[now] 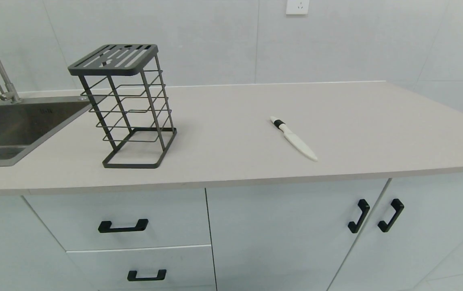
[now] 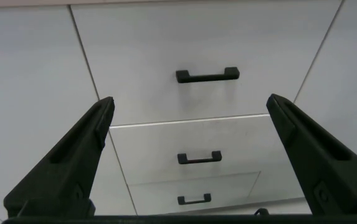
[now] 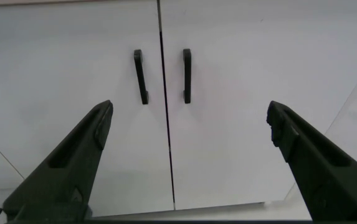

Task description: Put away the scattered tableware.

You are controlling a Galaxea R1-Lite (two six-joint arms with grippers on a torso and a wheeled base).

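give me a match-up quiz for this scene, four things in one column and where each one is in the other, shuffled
Things
1. knife
2. wire rack
3. left gripper
4. right gripper

Places
A. open, facing the double cabinet doors
B. lying flat on the countertop, apart from everything else
C. standing upright beside the sink
D. open, facing the drawers

Pairs: 1-B, 2-C, 3-D, 4-A

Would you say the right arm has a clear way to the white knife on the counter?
Probably yes: the knife lies alone on bare countertop, the rack well to its left. The open right tool faces the cabinet doors below, so it must rise first.
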